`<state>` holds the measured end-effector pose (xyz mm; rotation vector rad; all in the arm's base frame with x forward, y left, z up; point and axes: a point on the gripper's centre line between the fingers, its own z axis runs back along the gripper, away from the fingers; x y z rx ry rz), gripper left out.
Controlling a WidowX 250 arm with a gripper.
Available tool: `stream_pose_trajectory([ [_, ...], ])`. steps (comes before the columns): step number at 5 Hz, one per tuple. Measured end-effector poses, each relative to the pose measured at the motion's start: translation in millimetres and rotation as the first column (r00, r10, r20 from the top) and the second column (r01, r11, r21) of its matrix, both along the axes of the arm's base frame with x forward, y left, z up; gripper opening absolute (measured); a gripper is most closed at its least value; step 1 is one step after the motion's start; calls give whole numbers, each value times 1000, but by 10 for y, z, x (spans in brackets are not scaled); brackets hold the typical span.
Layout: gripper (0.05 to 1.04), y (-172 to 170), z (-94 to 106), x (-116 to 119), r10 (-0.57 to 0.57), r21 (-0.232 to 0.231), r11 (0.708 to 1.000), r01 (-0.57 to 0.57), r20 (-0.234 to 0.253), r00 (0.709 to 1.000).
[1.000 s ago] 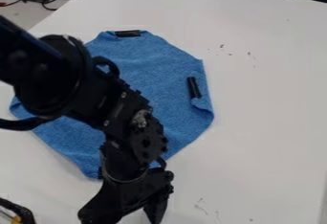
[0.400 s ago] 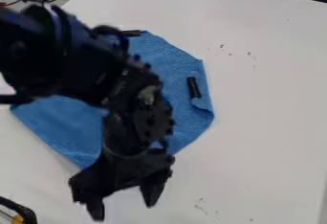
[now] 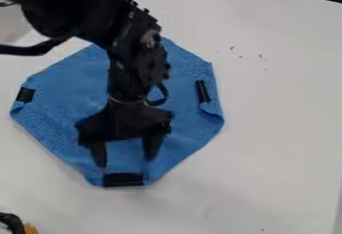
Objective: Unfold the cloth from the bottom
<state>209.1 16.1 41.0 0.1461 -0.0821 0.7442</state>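
My gripper (image 3: 125, 161) hangs over the lower part of the blue cloth (image 3: 63, 115), open, with its two fingertips apart and nothing between them. The cloth lies on the table with its corners turned in, making an eight-sided shape. A black strip (image 3: 123, 179) marks its bottom edge, just below the fingertips. Other black strips sit on the left fold (image 3: 25, 95) and the right fold (image 3: 203, 91). The arm hides the upper middle of the cloth.
The white table (image 3: 280, 108) spreads around the cloth. At the lower left corner is a black object (image 3: 11, 223) with a yellow part beside it. Some items stand beyond the table's far right edge.
The gripper has moved up the view, from below the cloth's bottom edge to over its lower part. The bottom black strip has come into sight. The cloth looks unmoved.
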Motion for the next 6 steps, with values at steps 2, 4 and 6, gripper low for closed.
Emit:
stream_pose_trajectory([
  [2, 1001, 256, -383, 75, 29, -61, 998, -29, 1, 1000],
  [4, 1002, 22, -460, -74, 92, -145, 986, -83, 56, 994],
  [6, 999, -559, -463, -358, 173, -201, 965, -170, -5, 985],
])
